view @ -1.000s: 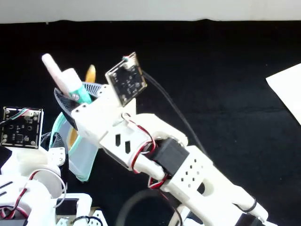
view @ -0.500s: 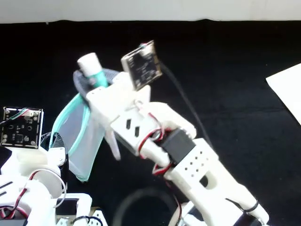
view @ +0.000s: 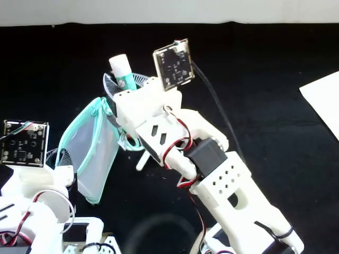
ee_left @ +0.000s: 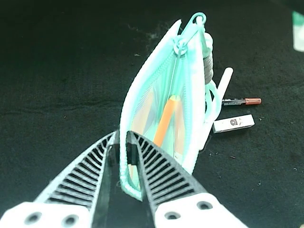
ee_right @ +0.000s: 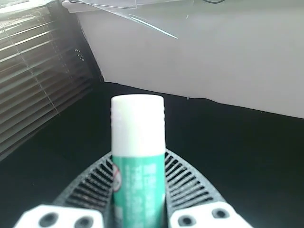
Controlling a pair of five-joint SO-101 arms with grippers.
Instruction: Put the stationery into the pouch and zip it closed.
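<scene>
1. From above, the mint-edged, see-through pouch point(view: 87, 153) hangs near the left arm, and I cannot make out its contents from here. The right gripper point(view: 125, 84) is clamped on a glue stick point(view: 122, 69), white cap up, just beside the pouch's top end. That arm covers part of the pouch's rim. Compared with a second ago, the glue stick has swung rightward and stands more upright, and more of the pouch shows.
2. At the left wrist, the left gripper point(ee_left: 122, 138) pinches one end of the open pouch's rim. The zip pull point(ee_left: 180, 45) sits at the far end. An orange pencil point(ee_left: 166, 121) lies inside. On the black table point(ee_left: 57, 71) beside the pouch lie a white stick point(ee_left: 224, 80), a brown-capped marker point(ee_left: 241, 101) and a white eraser point(ee_left: 233, 123). The pouch hides the stick's near end.
3. At the right wrist, the glue stick's green body sits between ribbed fingers point(ee_right: 187, 183), with its base cut off.
</scene>
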